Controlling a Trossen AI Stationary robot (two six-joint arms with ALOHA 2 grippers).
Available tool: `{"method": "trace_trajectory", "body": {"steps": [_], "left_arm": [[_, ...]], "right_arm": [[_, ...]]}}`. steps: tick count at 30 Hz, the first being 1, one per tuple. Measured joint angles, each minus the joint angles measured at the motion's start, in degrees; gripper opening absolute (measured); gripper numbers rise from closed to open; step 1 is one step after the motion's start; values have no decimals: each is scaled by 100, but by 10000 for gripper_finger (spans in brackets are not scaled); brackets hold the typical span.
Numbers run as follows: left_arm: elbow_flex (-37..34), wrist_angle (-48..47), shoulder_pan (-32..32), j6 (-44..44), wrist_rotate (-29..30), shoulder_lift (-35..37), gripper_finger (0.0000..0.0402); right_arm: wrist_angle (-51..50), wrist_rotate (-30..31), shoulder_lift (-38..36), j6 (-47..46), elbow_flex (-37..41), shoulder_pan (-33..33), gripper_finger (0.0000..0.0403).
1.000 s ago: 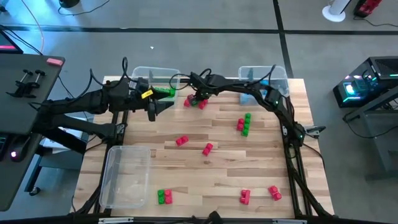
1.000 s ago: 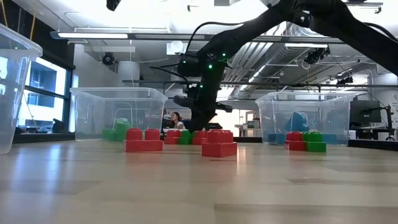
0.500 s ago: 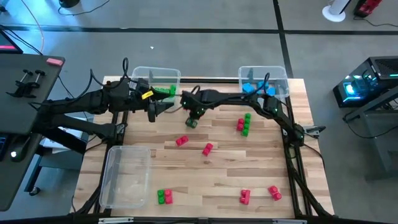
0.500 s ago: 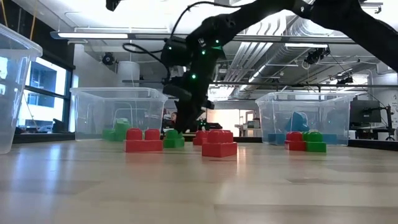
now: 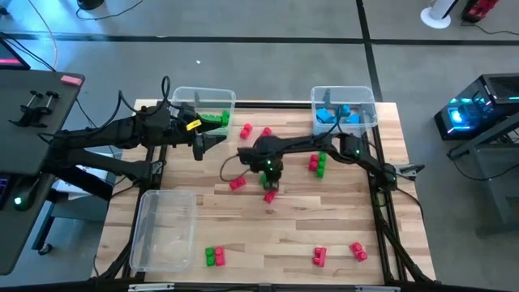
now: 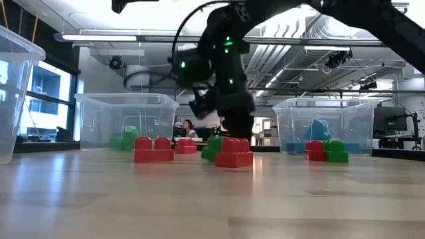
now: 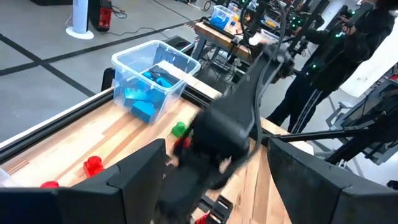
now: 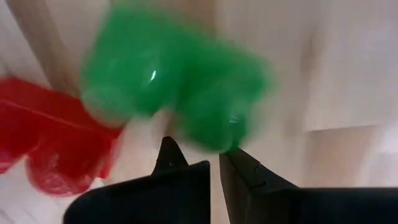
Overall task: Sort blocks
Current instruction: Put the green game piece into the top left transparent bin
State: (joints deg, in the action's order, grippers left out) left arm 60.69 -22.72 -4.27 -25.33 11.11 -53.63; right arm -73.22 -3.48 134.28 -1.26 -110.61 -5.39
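My right gripper [image 5: 270, 176] points down at the table's middle, shut, with a green block [image 8: 174, 81] right at its fingertips. That green block [image 6: 214, 147] sits on the wood beside a red block [image 6: 234, 153], which also shows in the high view [image 5: 270, 195] and the right wrist view [image 8: 43, 137]. Two red blocks [image 5: 246, 130] [image 5: 266, 131] lie near the far edge. My left gripper [image 5: 212, 139] hangs open above the far left of the table, its fingers [image 7: 140, 171] wide with nothing between them. My right gripper comes from above, pointing down, and its shut fingertips [image 8: 233, 155] stand against the lower side of the green block [image 8: 205, 140]. The block is not between the fingers. It rests on the table next to the red block. Blur hides the exact place of touch.
A clear bin with green blocks [image 5: 203, 104] and one with blue blocks [image 5: 345, 109] stand at the far edge, and a clear bin [image 5: 166, 231] at the near left. Other blocks lie scattered: red [image 5: 237, 184], a red-green cluster [image 5: 318, 162], green [image 5: 215, 257], red [image 5: 319, 257], red [image 5: 358, 251].
My right gripper has swept from the cluster at the far edge toward the table's middle and near side, rolling its wrist. The green block has slid along the table with it and now lies beside the middle red block. Two red blocks stayed behind near the far edge.
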Motion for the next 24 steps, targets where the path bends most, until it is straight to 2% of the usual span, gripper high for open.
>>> {"method": "trace_trajectory", "body": {"steps": [5, 9, 15, 19, 24], "left_arm": [[0, 4, -2, 61, 0, 0, 268], [0, 10, -2, 207, 1, 0, 268], [0, 21, -2, 342, 0, 0, 268], [0, 24, 5, 235, -21, 0, 268], [0, 45, 197, 156, -537, 40, 268]], "right_arm": [[-291, 56, -167, -27, -17, 109, 0], [-183, 216, -610, -161, -17, 63, 0], [307, 344, -1245, 1055, -41, 53, 0], [779, 336, -1242, 1757, -36, 57, 1], [1310, 338, -942, 1984, -4, 53, 31]]}}
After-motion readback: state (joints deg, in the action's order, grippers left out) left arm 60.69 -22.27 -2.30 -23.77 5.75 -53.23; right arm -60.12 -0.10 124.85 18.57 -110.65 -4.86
